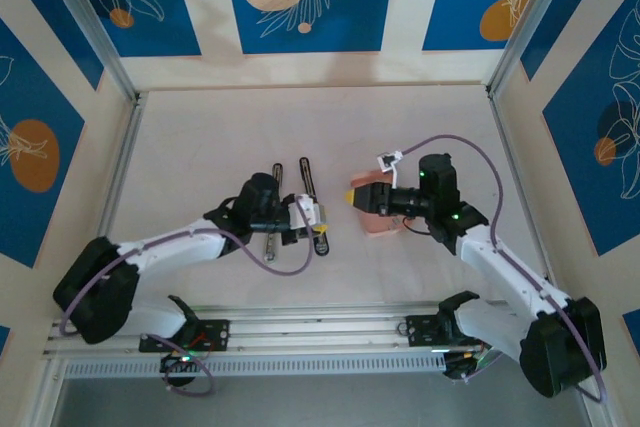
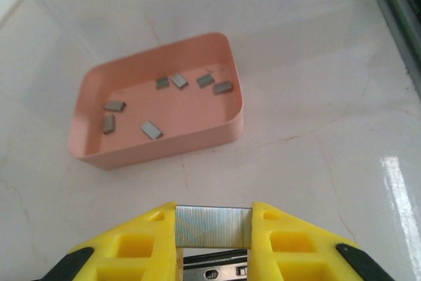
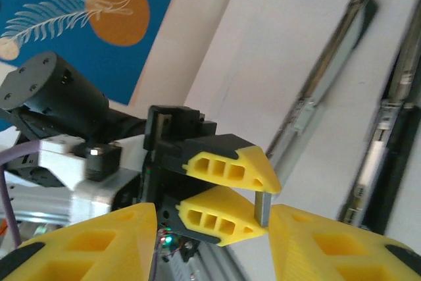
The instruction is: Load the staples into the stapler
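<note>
I read this as the carrying step. My left pincer (image 3: 262, 203) is pinching a staple strip (image 2: 213, 227) crosswise between its yellow tips, clear of the surface (image 1: 200, 147). My right pincer (image 1: 356, 197) stands spread and grips nothing; in its wrist view the strip sits between its parted tips without touching them.

The stapler (image 3: 385, 129) lies swung open as two long dark bars on the surface, beneath my left pincer and left of the pink tray (image 2: 197, 129). That tray holds several loose staples (image 2: 151, 129) and sits below the right pincer.

Nothing is loaded yet, as far as I can judge. Next I would draw the right arm away, then turn the left wrist so the strip runs along the stapler's channel. I cannot tell from here which bar carries that channel, so I would check before lowering.
</note>
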